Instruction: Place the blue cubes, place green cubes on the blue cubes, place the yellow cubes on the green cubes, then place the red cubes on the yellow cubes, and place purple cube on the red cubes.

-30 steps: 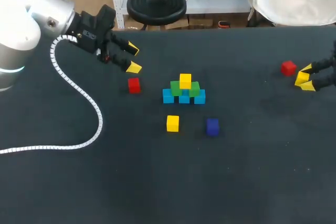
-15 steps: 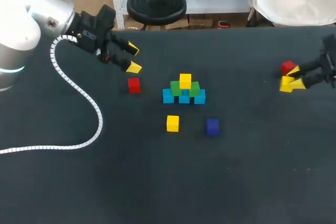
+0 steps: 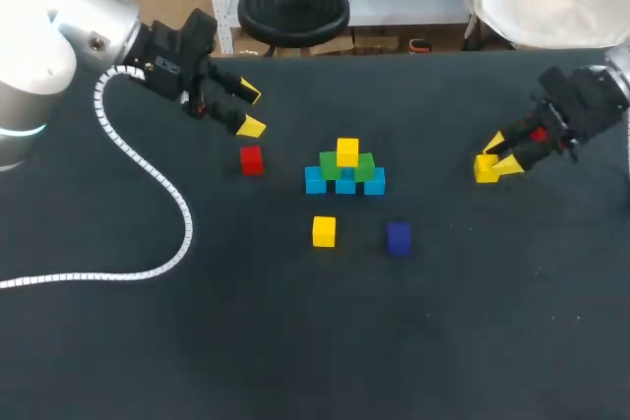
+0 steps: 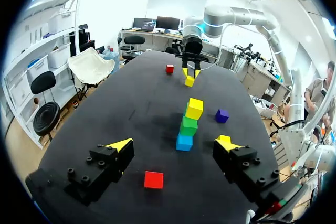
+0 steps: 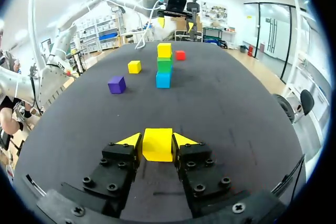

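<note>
At mid-table stands a pyramid of blue cubes (image 3: pixel 345 184), two green cubes (image 3: pixel 331 165) on them and a yellow cube (image 3: pixel 347 151) on top. My right gripper (image 3: pixel 492 162) is shut on another yellow cube (image 5: pixel 157 144), held right of the pyramid. A red cube (image 3: pixel 537 133) peeks out behind that gripper. My left gripper (image 3: pixel 246 110) is open above a second red cube (image 3: pixel 251 159), which lies under and ahead of its fingers (image 4: pixel 119 144). A loose yellow cube (image 3: pixel 324 231) and a purple cube (image 3: pixel 398 237) lie in front of the pyramid.
The dark table (image 3: pixel 295 341) holds nothing else in its near half. A white ribbed cable (image 3: pixel 148 169) from my left arm loops over the table's left side.
My right gripper has narrowed onto the yellow cube and moved left with it, away from the far-right red cube toward the pyramid. The left arm has not moved.
</note>
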You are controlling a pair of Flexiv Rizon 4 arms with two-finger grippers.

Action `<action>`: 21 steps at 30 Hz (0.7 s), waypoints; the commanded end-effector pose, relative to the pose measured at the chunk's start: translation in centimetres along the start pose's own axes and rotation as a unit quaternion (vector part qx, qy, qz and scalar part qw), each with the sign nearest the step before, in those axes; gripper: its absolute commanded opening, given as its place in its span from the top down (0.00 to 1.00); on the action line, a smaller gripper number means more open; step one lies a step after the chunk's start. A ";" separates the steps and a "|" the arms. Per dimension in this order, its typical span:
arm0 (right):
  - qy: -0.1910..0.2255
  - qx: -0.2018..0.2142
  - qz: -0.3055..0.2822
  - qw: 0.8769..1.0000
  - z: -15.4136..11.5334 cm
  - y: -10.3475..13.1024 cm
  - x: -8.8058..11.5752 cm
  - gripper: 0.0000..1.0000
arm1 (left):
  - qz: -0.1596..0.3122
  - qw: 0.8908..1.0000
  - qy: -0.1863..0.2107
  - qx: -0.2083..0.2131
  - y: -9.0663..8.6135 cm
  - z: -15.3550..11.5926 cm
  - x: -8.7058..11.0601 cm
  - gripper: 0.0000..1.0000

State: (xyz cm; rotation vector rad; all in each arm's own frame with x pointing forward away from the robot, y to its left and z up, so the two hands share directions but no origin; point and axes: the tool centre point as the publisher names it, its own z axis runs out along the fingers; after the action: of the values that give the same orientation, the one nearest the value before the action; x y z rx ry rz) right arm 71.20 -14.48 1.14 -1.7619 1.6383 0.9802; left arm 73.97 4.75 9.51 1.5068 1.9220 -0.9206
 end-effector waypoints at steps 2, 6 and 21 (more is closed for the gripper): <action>0.003 -0.016 0.018 1.000 0.2 -0.3 0.2 0.00 | 0.000 1.000 0.002 0.002 0.2 0.0 0.0 0.00; -0.012 0.027 0.045 0.999 -1.8 0.2 0.9 0.00 | 0.000 1.000 0.002 0.002 0.2 0.0 0.0 0.00; -0.037 0.161 0.126 0.978 -6.0 3.7 2.4 0.00 | 0.000 1.000 0.002 0.002 0.2 0.0 0.0 0.00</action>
State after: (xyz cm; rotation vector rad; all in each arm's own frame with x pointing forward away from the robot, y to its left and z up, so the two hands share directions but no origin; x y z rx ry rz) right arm 70.28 -21.93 2.78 -1.4289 1.8337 1.0336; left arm 73.97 4.75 9.51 1.5068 1.9220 -0.9206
